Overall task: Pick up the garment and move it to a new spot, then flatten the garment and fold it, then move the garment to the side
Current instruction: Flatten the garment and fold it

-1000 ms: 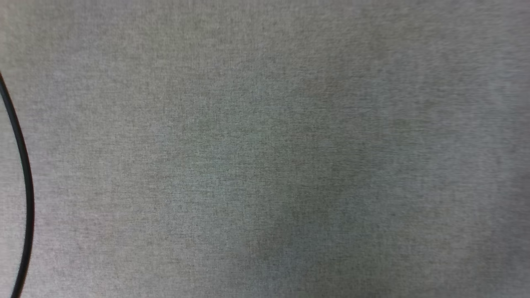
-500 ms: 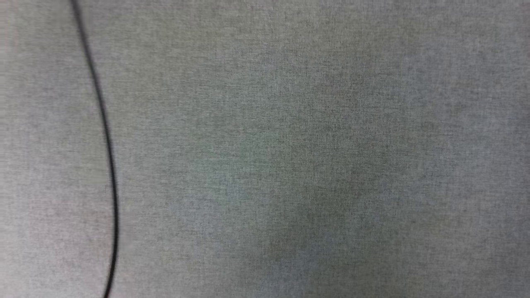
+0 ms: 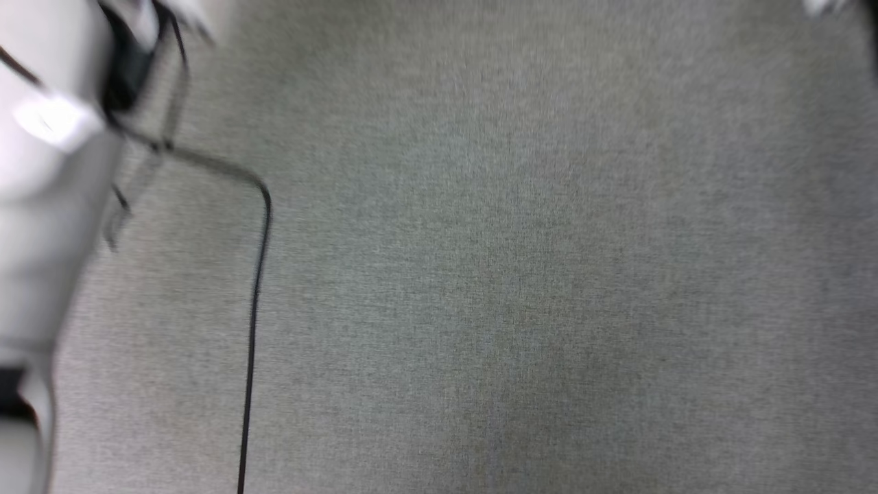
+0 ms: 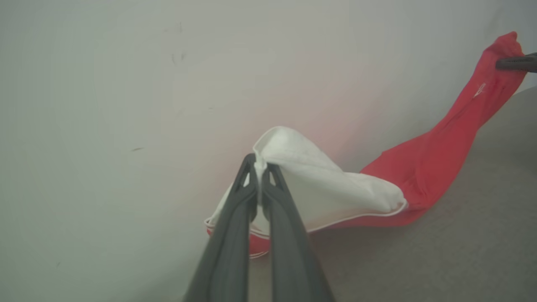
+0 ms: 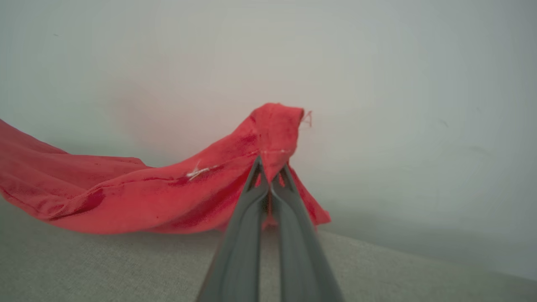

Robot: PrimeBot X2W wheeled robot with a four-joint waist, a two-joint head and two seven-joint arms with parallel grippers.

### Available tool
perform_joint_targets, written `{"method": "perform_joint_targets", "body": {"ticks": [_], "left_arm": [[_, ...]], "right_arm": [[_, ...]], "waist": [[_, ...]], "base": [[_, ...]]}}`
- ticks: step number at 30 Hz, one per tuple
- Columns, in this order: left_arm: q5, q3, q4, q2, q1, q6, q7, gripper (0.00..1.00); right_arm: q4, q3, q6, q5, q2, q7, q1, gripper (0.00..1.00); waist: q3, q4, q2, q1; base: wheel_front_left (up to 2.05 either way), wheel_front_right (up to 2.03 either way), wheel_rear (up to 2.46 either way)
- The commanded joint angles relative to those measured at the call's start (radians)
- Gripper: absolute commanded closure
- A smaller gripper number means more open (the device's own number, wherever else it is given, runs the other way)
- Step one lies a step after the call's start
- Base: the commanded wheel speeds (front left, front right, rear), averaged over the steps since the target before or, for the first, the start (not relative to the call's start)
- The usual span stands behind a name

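The garment (image 4: 423,167) is a red jersey with a white sleeve (image 4: 319,184), hanging stretched between my two grippers just above a grey cloth surface (image 4: 461,251). In the left wrist view my left gripper (image 4: 261,165) is shut on a fold of the white sleeve. The red body runs up to the right, where my right gripper (image 4: 501,63) pinches its far end. In the right wrist view my right gripper (image 5: 270,167) is shut on a red edge of the garment (image 5: 168,193), which sags away to the left.
A pale wall (image 5: 377,84) stands close behind the garment. In the blurred head view the grey cloth surface (image 3: 514,274) spreads wide, a pale forearm (image 3: 41,206) sits at the left edge, and a thin black cable (image 3: 254,309) trails down from it.
The head camera has swung: the black cable sits further right in the picture than before, and a pale forearm has come in at the left edge.
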Motion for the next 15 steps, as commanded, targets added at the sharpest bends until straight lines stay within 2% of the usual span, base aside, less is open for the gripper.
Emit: {"method": "perform_joint_targets", "body": {"ticks": [1,8,9,15], "left_arm": [[-0.011,-0.007,-0.019,-0.004,0.087,0.008,-0.006,1.0],[-0.081,-0.027,-0.098,0.029,0.415,0.046,0.009,1.0],[-0.081,-0.027,-0.098,0.029,0.415,0.046,0.009,1.0],[-0.129,-0.053,-0.188,0.067,0.662,0.094,0.038,1.0]], "right_arm": [[-0.009,0.021,-0.001,0.031,-0.007,-0.008,0.074,1.0],[-0.041,0.118,-0.001,0.178,-0.041,0.01,0.318,1.0],[-0.041,0.118,-0.001,0.178,-0.041,0.01,0.318,1.0],[-0.044,0.126,-0.001,0.291,-0.067,0.025,0.491,1.0]], "waist": [[-0.071,0.006,0.0,0.0001],[-0.202,0.012,0.0,0.0001],[-0.202,0.012,0.0,0.0001],[-0.307,0.024,0.0,0.0001]], "base": [[0.0,0.0,0.0],[0.0,0.0,0.0],[0.0,0.0,0.0],[0.0,0.0,0.0]]}}
